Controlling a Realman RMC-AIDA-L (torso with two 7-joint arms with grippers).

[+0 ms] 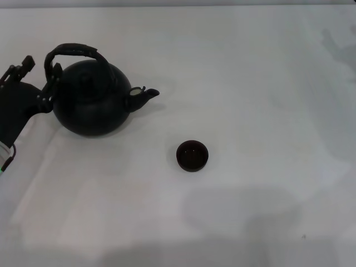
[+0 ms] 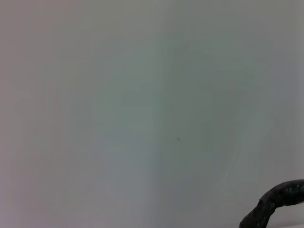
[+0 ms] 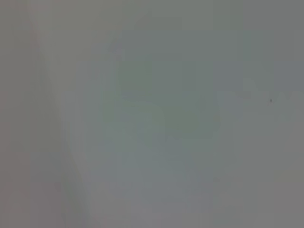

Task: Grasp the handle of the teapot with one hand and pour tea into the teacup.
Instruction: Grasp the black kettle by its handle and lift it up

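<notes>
Left pincer (image 1: 49, 83) at the rough-wrapped arched handle (image 1: 75, 51) base of the round matte-black teapot (image 1: 92, 100); closure can't tell. Spout faces away, toward small dark teacup (image 1: 192, 155) well beyond on white tabletop (image 1: 250, 83), ready for pouring. Right pincer unseen.

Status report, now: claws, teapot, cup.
Left claw at the teapot's handle, left side; grip unconfirmed. Right claw out of view. Teapot upright on the table, spout toward teacup. Path between them clear.

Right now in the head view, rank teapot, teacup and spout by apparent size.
1. teapot, by far the largest.
2. teacup.
3. spout, slightly smaller than the cup; close enough to be unsure.
</notes>
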